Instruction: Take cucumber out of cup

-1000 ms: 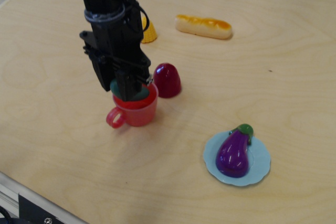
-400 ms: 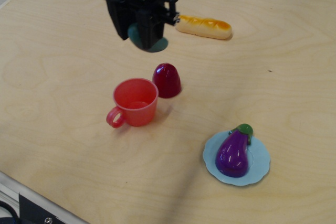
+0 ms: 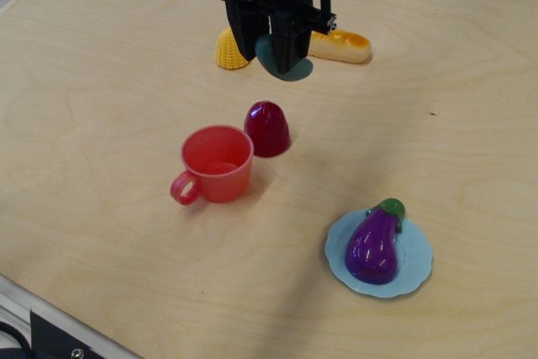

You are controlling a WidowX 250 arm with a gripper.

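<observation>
The coral-red cup [image 3: 218, 162] stands upright on the wooden table, handle toward the front left, with nothing visible inside it. My black gripper [image 3: 281, 55] hangs high above the table, behind and to the right of the cup. It is shut on the dark teal cucumber [image 3: 286, 67], whose rounded lower end sticks out below the fingers. The cucumber is well clear of the cup.
A dark red dome [image 3: 267, 129] sits just behind the cup. A yellow corn piece [image 3: 230, 50] and a bread roll [image 3: 340, 44] lie at the back. A purple eggplant [image 3: 375, 242] rests on a light blue plate [image 3: 418, 277] at the front right.
The gripper has lifted the cucumber out of the cup, risen, and moved to the right and toward the back. The cup stayed in place.
</observation>
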